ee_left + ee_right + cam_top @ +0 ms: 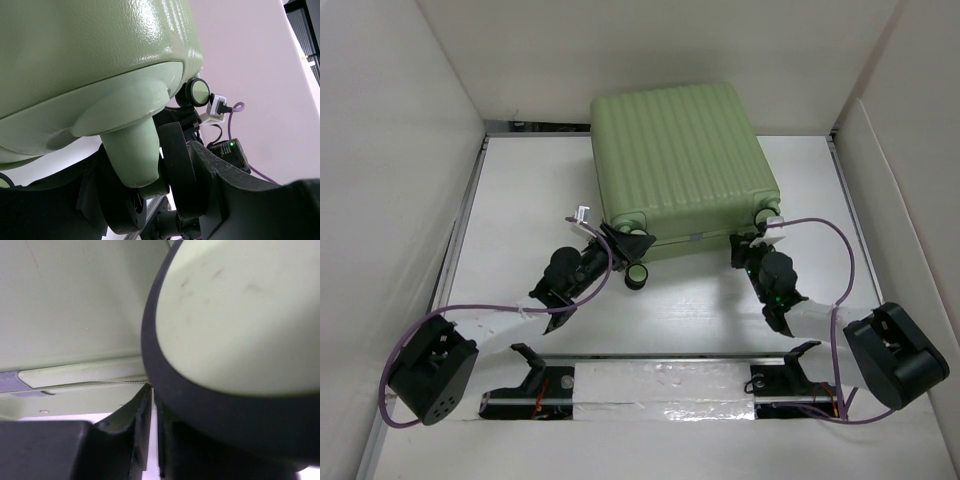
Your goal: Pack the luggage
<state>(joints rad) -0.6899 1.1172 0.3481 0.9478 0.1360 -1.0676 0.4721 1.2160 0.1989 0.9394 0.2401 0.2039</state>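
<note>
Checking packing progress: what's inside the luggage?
Nothing inside shows. The luggage lies closed, ribbed shell up, so any contents are covered.

White table [520, 200], boxed in on 3 sides w/ white panels [400, 120]. Green suitcase [680, 160] lies flat on it, shut, ribbed shell up, far ctr, close to rear panel. Its wheels [637, 275] are at the near end. A metal rail [670, 356] runs across the near edge, w/ a silver tape strip [660, 390] just below it in the top view. The 2 arm bases, L [432, 370] & R [897, 352], sit at the near corners. A purple cable [470, 308] trails over the surface nr the L one.
</note>
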